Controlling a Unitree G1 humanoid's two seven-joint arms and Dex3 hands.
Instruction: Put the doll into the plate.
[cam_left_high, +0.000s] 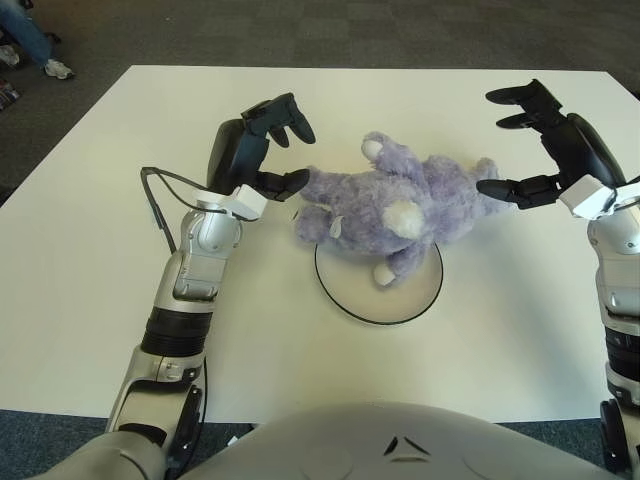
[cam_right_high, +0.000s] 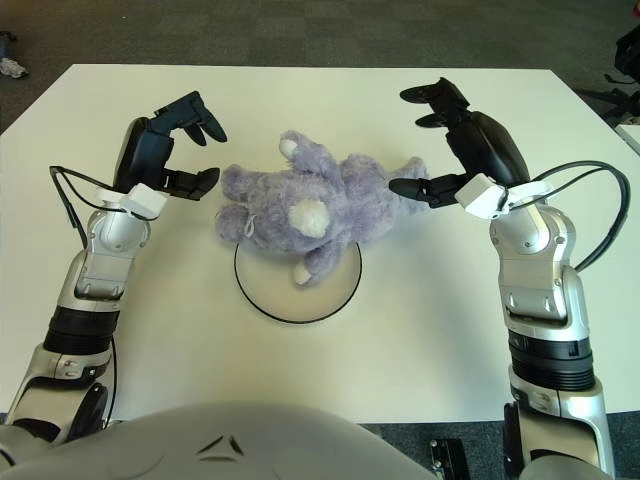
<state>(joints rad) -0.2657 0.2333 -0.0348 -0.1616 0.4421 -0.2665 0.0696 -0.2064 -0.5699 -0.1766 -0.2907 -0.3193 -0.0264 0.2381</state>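
The purple doll (cam_left_high: 395, 205) lies on its side across the far rim of the white plate (cam_left_high: 378, 283) on the white desk (cam_left_high: 100, 200), its body partly over the plate and its head and legs hanging past the rim. The left hand (cam_left_high: 265, 150) hovers just left of the doll, fingers nearly closed and holding nothing. The right hand (cam_left_high: 540, 140) is just right of it, wider open and empty.

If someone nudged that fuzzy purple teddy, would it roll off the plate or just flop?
The purple plush bear looks soft and would probably flop rather than roll. It sprawls beyond the round plate, so a nudge might slide it off. Both the left hand and right hand are empty beside it.
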